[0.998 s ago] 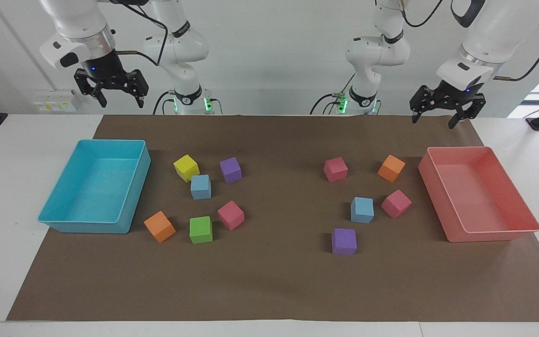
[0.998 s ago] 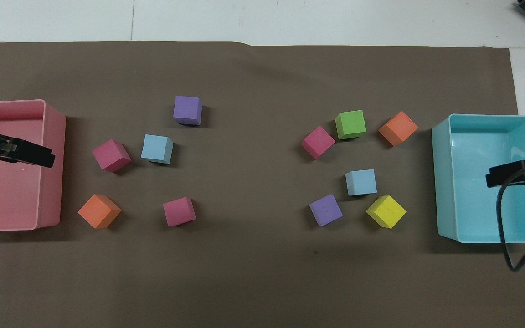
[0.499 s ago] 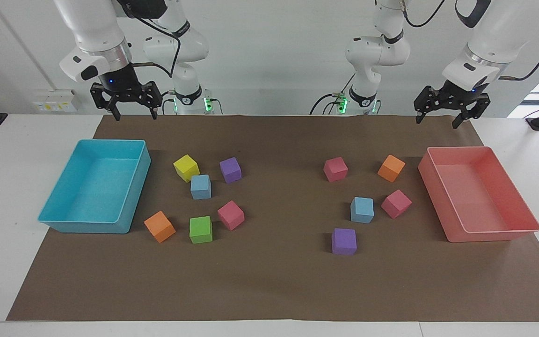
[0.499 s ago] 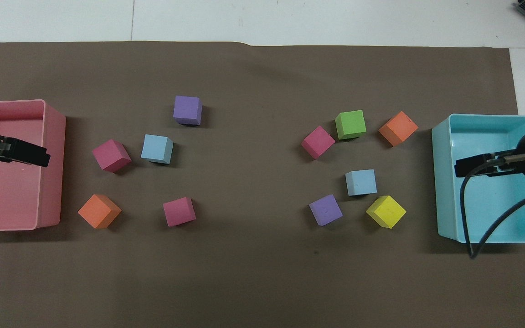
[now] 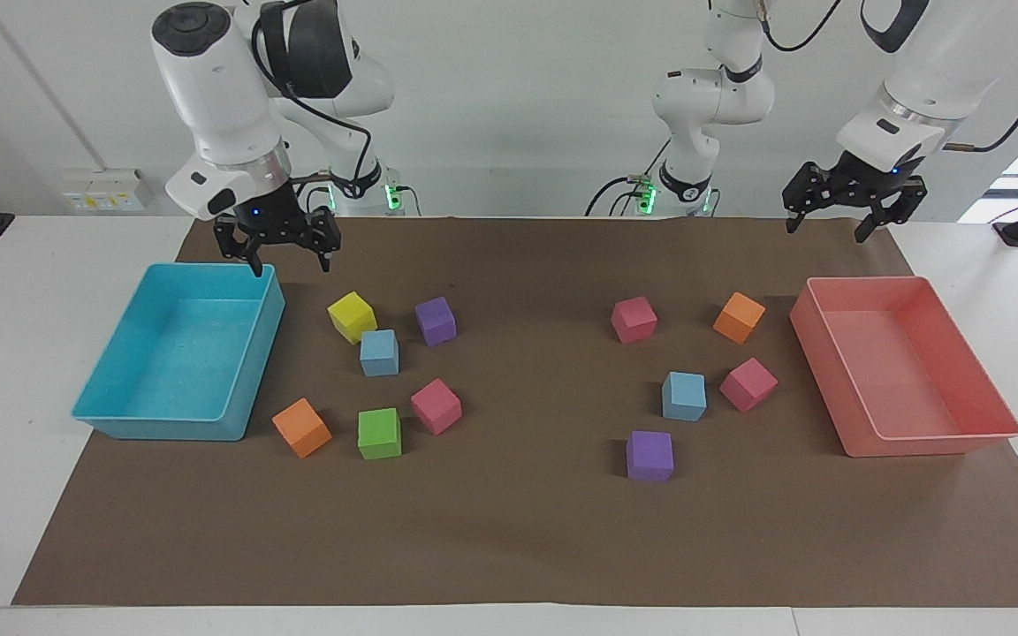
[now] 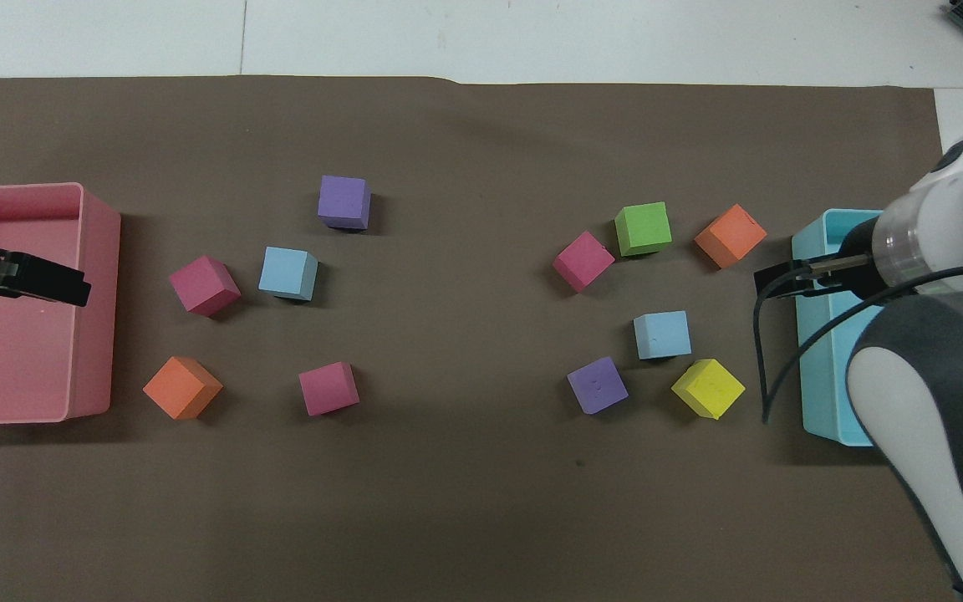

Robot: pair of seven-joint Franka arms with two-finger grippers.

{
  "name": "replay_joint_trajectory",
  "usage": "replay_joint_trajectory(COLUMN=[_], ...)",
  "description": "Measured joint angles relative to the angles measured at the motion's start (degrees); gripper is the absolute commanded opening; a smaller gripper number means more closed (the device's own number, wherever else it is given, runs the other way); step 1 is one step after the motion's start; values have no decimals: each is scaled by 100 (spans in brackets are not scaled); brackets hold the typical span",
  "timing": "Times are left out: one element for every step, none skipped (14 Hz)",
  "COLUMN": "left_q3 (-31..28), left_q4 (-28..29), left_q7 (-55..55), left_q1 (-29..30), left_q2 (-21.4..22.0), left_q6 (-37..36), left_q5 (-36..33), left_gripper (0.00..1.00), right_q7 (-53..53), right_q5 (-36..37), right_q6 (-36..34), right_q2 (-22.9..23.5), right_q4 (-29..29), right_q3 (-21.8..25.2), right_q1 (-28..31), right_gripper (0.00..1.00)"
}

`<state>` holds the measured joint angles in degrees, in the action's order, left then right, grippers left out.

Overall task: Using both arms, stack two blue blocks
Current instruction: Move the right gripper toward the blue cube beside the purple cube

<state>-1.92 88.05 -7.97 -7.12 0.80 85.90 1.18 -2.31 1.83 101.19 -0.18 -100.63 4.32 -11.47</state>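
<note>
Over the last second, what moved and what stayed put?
The right gripper swung down and inward from above the turquoise bin, now over its rim toward the cubes, jaws open, holding nothing. The left gripper barely shifted, open above the pink bin. Both blue blocks stayed put.

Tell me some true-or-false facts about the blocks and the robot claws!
1. The two sky-blue foam cubes are stacked. False: they lie apart on the brown mat.
2. The right claw hangs open by the turquoise plastic bin's rim. True.
3. The left claw holds a cube. False: it is open, empty.
4. A yellow foam cube sits beside one blue cube. True.
5. The pink plastic bin holds cubes. False: none inside.
</note>
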Motion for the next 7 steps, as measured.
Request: replay_joint_trajectory(left_q3=[0,0,0,-1,-1,-1,-1], left_q4=[0,0,0,0,0,0,0], left_q7=[0,0,0,0,0,0,0], left_q1=[0,0,0,0,0,0,0], left_q2=[0,0,0,0,0,0,0], left_q6=[0,0,0,0,0,0,0], left_q5=[0,0,0,0,0,0,0], left_gripper=[100,100,100,100,100,100,100], right_q7=[-128,-267,-391,-463,-535,-640,-740], right_q5=[0,0,-1,-2,-4,-4,-4], right_q6=[57,127,261,462,716,979,1186], right_q2=[109,210,303,376,442,512,577], right_q4=[-8,-33,-103,-218,-366,-524,-646], right_q3=[0,-2,-2,0,-1,-2,-4], right_q1=[-82,-157,-209,-254,-317,-384,-430], right_gripper=[100,100,100,100,100,100,100])
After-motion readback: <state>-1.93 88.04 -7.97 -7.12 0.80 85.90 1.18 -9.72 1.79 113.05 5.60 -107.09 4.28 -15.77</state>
